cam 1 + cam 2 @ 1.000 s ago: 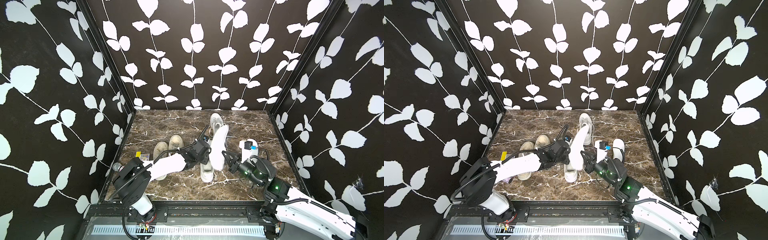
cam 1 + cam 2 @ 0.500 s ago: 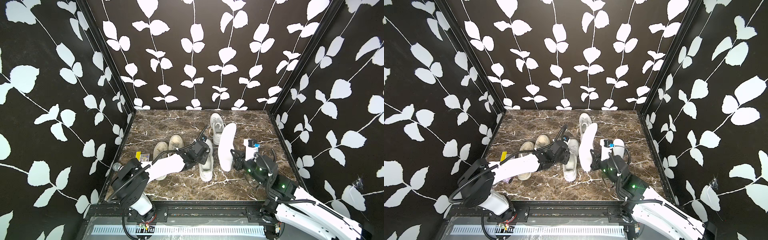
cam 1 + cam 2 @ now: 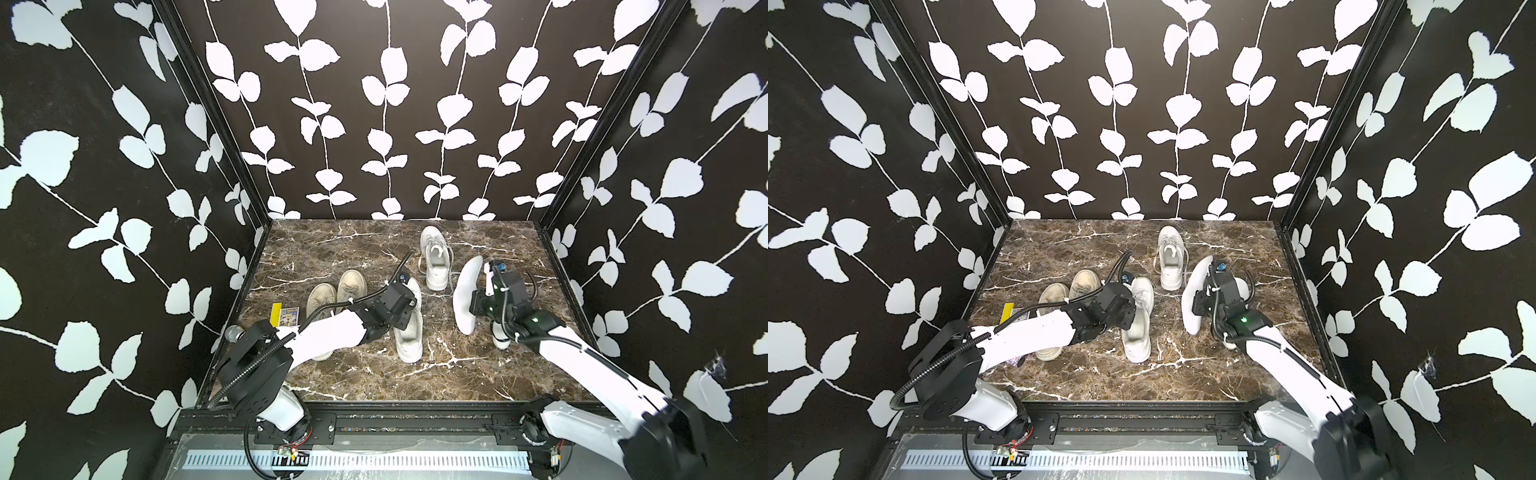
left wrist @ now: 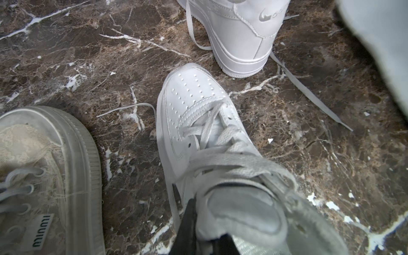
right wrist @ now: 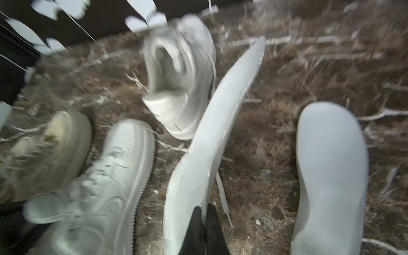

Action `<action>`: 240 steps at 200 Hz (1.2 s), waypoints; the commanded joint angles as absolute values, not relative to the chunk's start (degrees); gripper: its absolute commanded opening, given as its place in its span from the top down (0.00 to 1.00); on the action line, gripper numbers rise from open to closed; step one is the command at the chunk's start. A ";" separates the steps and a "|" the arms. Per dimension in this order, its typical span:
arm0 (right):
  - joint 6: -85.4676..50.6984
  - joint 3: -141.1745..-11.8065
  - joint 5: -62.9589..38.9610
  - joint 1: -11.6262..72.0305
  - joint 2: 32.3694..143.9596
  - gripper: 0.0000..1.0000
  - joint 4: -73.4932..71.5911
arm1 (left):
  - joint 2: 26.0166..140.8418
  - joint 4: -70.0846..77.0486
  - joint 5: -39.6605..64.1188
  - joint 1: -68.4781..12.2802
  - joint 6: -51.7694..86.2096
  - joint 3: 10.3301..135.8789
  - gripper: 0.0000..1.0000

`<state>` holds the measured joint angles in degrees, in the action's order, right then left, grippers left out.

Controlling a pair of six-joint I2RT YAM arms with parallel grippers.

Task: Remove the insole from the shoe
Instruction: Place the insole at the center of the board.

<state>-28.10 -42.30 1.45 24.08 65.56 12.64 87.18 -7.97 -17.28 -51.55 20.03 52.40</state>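
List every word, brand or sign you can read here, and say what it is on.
"miumiu": label on the beige sneaker, seen upside down.
Swoosh logo, with the letters after it unreadable: heel of the far white sneaker.
Small card beside the beige pair: print too small to read.

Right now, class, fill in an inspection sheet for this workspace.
Surface: marble table, white flecks.
Job's things: insole out of the shoe, raised; shoe upright.
Clutter: second insole, back sneaker, beige pair, yellow card.
Grippers: left gripper shut on shoe's tongue; right gripper shut on insole.
Cables: hose on each arm; laces loose on table.
Surroundings: leaf-print walls.
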 commanded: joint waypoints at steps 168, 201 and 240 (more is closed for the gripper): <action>-33.84 -40.12 4.89 15.60 71.86 0.85 23.11 | 86.35 -14.28 -21.62 -50.65 16.97 54.29 1.00; -33.79 -40.08 4.53 15.58 69.08 0.70 23.99 | 87.51 -14.82 -21.71 -50.28 15.58 56.94 1.00; -33.84 -39.68 0.37 15.68 62.85 0.51 23.40 | 89.15 -14.31 -20.06 -47.73 13.83 61.25 1.00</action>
<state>-33.45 -40.34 2.70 15.79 66.72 23.40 89.03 -14.98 -19.46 -49.91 15.22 57.14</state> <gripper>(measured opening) 0.466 0.104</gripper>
